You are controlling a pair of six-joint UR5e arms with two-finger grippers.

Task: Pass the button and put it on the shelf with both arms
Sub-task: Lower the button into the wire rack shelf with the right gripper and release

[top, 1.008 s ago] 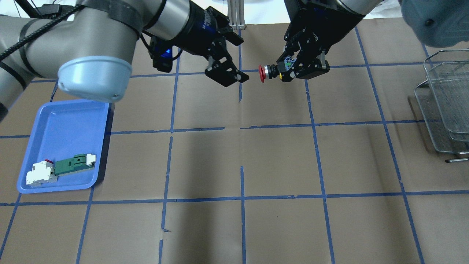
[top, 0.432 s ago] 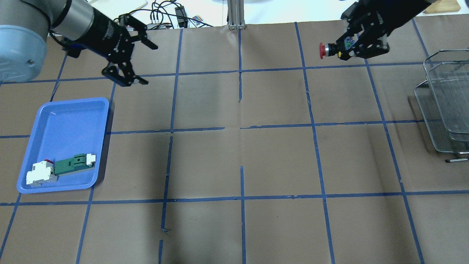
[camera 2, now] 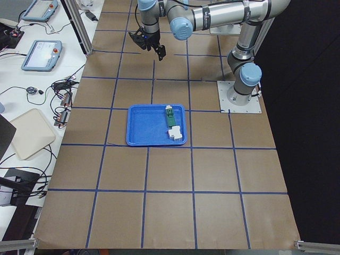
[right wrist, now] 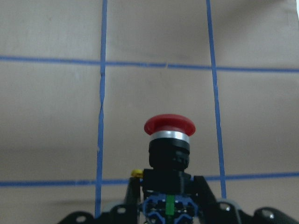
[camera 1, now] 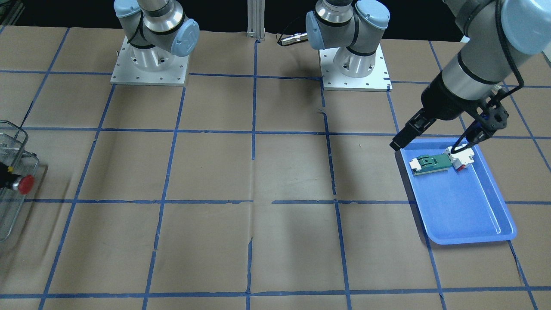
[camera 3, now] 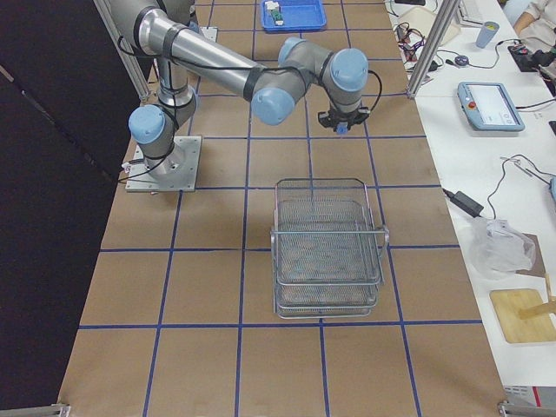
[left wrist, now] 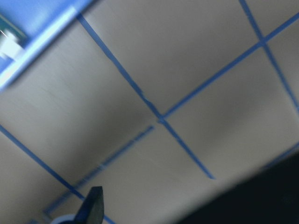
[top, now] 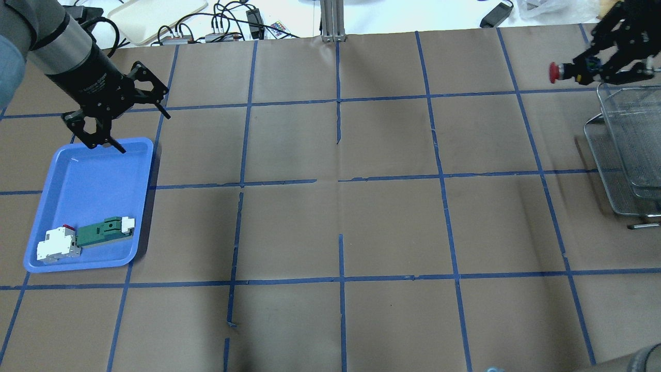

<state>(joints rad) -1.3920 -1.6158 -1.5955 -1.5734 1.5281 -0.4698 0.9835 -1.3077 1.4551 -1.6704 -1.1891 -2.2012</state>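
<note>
Near the table's right end, the right gripper (top: pixel 594 72) is clamped on the blue-and-white rear block of the button (top: pixel 556 72). It holds the button level in the air, with the glossy red mushroom cap pointing toward the table's middle. The right wrist view shows a bright metal ring under the cap and a black ribbed collar below it. The button hangs close to the far corner of the shelf (top: pixel 631 155) and not inside it. The shelf is a silver wire-mesh rack with a rounded tube rim, and the paper shows through its fine grid. At the other end, the left gripper (top: pixel 144 133) hangs in the air by the blue tray (top: pixel 93 191), its two thin black fingers spread wide with nothing between them. The tray is smooth plastic with a raised lip and rounded corners. A flat green module (top: pixel 103 231) lies at its robot-side end, touching a boxy white block (top: pixel 58 245). A broad stretch of brown paper on the table (top: pixel 392 222), squared off with blue tape, separates tray and shelf. Pale lettering on the left wrist's black sleeve is too small to read.
</note>
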